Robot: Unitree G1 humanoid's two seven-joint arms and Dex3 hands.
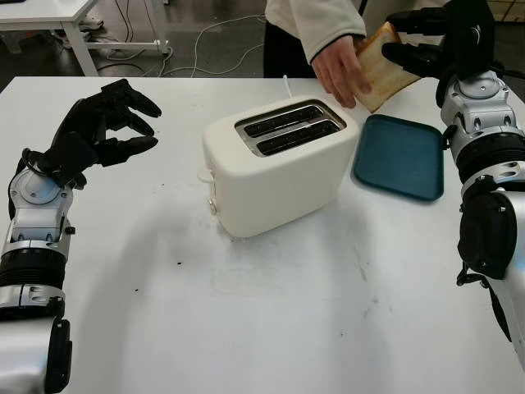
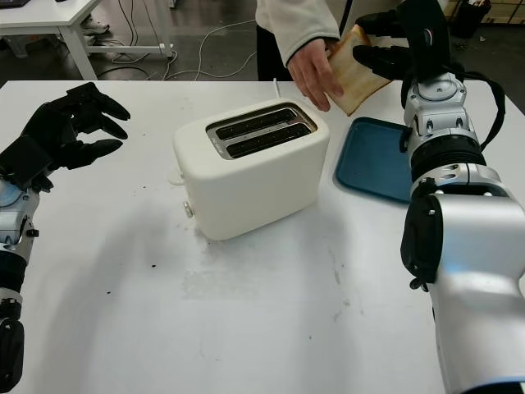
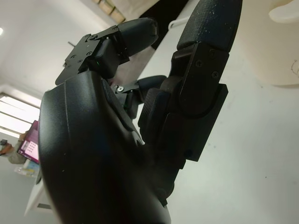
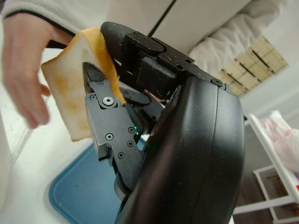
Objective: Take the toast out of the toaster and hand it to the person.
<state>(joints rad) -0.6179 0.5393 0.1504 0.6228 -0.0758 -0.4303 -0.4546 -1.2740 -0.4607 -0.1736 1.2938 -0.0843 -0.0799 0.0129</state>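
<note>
A slice of toast [image 1: 385, 72] is held up in the air at the far right, beyond the teal tray. My right hand [image 1: 404, 37] is shut on its right side, one finger above and one below. A person's hand [image 1: 338, 70] in a cream sleeve reaches in from the far side and grips the toast's left edge [image 4: 56, 79]. The white two-slot toaster [image 1: 279, 176] stands in the middle of the table, and nothing sticks out of its dark slots [image 1: 289, 127]. My left hand [image 1: 123, 123] is open, raised above the table left of the toaster.
A teal tray [image 1: 402, 158] lies flat to the right of the toaster, under the raised toast. The toaster's white cord [image 1: 285, 82] runs off the far edge of the white table [image 1: 246, 312]. Another white desk [image 1: 49, 12] and floor cables lie beyond.
</note>
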